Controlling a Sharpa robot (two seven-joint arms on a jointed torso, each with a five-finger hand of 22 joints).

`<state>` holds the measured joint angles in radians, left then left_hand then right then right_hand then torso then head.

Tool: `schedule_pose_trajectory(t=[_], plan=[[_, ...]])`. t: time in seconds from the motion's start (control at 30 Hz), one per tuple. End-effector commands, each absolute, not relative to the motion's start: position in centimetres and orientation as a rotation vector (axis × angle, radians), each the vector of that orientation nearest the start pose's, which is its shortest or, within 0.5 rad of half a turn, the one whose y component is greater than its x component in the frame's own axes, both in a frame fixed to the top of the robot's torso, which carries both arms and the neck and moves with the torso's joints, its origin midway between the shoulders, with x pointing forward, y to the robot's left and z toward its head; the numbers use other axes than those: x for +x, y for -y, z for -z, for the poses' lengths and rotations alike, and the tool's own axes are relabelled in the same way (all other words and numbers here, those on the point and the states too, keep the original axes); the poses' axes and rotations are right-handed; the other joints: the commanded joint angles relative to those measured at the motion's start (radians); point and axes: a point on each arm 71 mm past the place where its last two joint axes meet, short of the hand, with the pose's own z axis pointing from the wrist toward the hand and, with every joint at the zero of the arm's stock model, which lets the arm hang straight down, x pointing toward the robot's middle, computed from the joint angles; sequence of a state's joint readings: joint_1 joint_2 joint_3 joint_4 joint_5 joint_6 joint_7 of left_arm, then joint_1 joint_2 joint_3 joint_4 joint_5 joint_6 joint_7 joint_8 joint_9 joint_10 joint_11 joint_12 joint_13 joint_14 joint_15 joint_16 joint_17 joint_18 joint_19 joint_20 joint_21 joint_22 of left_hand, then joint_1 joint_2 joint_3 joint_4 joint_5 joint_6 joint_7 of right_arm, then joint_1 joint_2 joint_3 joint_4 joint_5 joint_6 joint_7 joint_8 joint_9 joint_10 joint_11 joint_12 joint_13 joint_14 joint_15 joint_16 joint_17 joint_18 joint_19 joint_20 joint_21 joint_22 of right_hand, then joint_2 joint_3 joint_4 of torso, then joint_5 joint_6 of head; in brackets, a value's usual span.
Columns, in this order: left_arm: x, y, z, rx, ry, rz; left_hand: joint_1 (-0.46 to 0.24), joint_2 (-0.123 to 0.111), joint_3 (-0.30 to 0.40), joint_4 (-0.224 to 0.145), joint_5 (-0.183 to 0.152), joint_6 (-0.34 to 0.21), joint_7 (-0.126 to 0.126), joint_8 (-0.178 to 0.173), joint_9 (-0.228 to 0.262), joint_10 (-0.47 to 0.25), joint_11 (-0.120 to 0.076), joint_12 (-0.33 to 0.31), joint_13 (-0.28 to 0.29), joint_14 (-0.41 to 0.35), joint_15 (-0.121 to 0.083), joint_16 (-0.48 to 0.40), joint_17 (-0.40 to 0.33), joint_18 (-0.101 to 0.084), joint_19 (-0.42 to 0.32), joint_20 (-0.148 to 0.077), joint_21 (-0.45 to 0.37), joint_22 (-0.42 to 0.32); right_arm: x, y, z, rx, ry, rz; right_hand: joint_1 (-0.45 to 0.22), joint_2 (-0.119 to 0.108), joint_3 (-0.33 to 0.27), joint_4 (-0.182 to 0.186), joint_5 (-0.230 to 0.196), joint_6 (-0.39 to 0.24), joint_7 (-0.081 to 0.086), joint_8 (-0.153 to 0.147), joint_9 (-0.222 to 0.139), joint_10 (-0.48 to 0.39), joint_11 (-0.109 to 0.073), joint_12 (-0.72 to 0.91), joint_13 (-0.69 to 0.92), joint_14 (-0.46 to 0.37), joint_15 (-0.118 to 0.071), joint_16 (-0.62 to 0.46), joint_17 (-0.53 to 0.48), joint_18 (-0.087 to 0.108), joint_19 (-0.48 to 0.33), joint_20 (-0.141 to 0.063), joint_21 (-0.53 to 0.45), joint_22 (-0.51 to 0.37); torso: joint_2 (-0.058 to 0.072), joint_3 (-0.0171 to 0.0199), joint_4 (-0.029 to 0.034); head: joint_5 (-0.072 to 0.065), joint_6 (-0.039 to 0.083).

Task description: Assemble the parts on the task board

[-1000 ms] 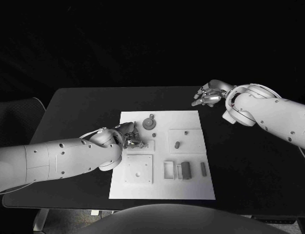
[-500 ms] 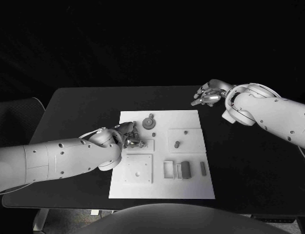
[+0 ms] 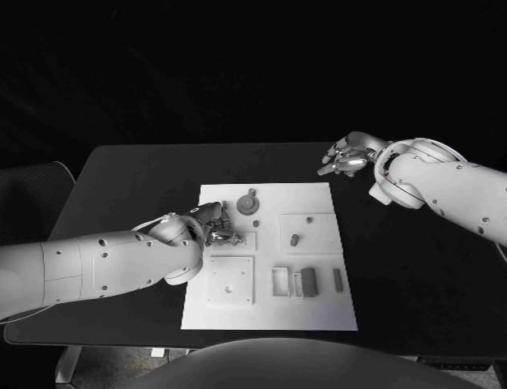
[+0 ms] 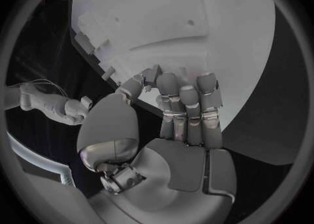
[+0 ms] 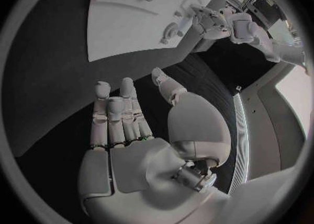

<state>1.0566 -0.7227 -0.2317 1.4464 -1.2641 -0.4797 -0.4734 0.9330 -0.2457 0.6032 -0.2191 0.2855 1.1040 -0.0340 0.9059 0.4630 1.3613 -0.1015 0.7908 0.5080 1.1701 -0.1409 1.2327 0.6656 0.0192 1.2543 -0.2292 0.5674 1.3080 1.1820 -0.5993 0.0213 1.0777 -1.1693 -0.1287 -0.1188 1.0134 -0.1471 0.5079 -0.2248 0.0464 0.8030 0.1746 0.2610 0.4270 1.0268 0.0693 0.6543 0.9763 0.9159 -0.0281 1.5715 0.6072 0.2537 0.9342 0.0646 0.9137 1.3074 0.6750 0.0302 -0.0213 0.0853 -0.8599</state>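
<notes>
From above, the white board lies in the middle of the black table, long side running away from the robot. It carries square raised plates, one near the front left and one at mid right with a small grey peg on it. A round grey disc sits near the far left corner, and two open white boxes, a thick grey cylinder and a narrow grey bar lie side by side toward the front right. The left hand rests over the board's left edge, just beside the disc; whether its fingers pinch a piece, I cannot tell. The right hand hangs off the board's far right corner, over bare table, fingers loosely spread and empty

From the left wrist, the left hand has its fingers side by side, reaching onto the board

From the right wrist, the right hand is spread with nothing in it, the board beyond it
</notes>
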Motion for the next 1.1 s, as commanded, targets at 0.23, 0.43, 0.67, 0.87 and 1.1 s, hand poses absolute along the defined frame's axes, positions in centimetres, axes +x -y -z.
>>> schedule_pose_trajectory(t=[0.23,0.43,0.67,0.87,1.1], plan=[[43.15,-19.13,33.03,-0.274,-2.001,0.356,0.072,0.086,0.03,-0.038,-0.002,-0.002,0.002,-0.003,-0.003,-0.003,-0.003,0.004,-0.002,0.0,0.0,0.006,-0.002,0.023,-0.006,-0.006,-0.005,0.02,56.06,21.07,21.71,0.199,-1.895,-0.611,-0.007,-0.001,0.0,0.006,0.004,0.002,0.007,0.001,-0.001,-0.004,0.001,0.006,-0.001,-0.001,-0.006,-0.002,-0.001,0.008,-0.007,0.0,-0.005,0.014,0.0,0.0007,-0.0003,0.0,0.0],[43.23,-19.14,32.89,-0.285,-1.977,0.362,0.072,0.087,0.031,-0.04,-0.001,-0.001,0.001,-0.003,-0.004,-0.003,-0.003,0.004,-0.003,0.001,0.0,0.007,-0.002,0.023,-0.005,-0.006,-0.004,0.02,56.06,21.08,21.72,0.199,-1.896,-0.611,-0.007,-0.001,0.0,0.006,0.004,0.002,0.007,0.001,-0.001,-0.004,0.001,0.006,-0.001,-0.001,-0.006,-0.002,-0.001,0.008,-0.007,0.0,-0.005,0.014,0.0,0.0005,0.0,0.002,0.0],[43.29,-19.2,32.77,-0.293,-1.957,0.369,0.073,0.087,0.031,-0.042,-0.001,0.0,0.001,-0.003,-0.005,-0.001,-0.004,0.005,-0.003,0.003,-0.001,0.007,-0.003,0.023,-0.003,-0.007,-0.003,0.02,56.06,21.11,21.72,0.199,-1.896,-0.61,-0.007,-0.001,0.0,0.006,0.004,0.002,0.007,0.001,-0.001,-0.004,0.001,0.006,-0.001,-0.001,-0.006,-0.002,-0.001,0.008,-0.007,0.0,-0.005,0.014,0.0,0.0,-0.0002,0.002,0.0],[43.32,-19.3,32.69,-0.296,-1.945,0.371,0.074,0.087,0.031,-0.045,0.0,0.002,0.001,-0.002,-0.006,0.0,-0.006,0.005,-0.004,0.005,-0.002,0.008,-0.003,0.023,-0.002,-0.007,-0.002,0.02,56.06,21.13,21.72,0.2,-1.896,-0.61,-0.007,-0.001,0.0,0.007,0.004,0.002,0.007,0.001,-0.001,-0.004,0.001,0.006,-0.001,-0.001,-0.006,-0.002,-0.001,0.008,-0.007,0.0,-0.005,0.014,0.0,-0.0001,-0.0002,0.003,-0.001],[43.37,-19.36,32.55,-0.302,-1.923,0.376,0.075,0.088,0.031,-0.047,0.002,0.003,0.0,-0.002,-0.008,0.001,-0.007,0.006,-0.004,0.006,-0.003,0.008,-0.004,0.023,0.0,-0.008,-0.001,0.02,56.06,21.12,21.72,0.2,-1.896,-0.61,-0.006,-0.001,0.0,0.007,0.004,0.002,0.007,0.001,-0.001,-0.004,0.001,0.007,-0.002,-0.001,-0.006,-0.001,-0.001,0.008,-0.007,-0.001,-0.005,0.014,0.0,0.0,-0.0001,0.003,0.0]])
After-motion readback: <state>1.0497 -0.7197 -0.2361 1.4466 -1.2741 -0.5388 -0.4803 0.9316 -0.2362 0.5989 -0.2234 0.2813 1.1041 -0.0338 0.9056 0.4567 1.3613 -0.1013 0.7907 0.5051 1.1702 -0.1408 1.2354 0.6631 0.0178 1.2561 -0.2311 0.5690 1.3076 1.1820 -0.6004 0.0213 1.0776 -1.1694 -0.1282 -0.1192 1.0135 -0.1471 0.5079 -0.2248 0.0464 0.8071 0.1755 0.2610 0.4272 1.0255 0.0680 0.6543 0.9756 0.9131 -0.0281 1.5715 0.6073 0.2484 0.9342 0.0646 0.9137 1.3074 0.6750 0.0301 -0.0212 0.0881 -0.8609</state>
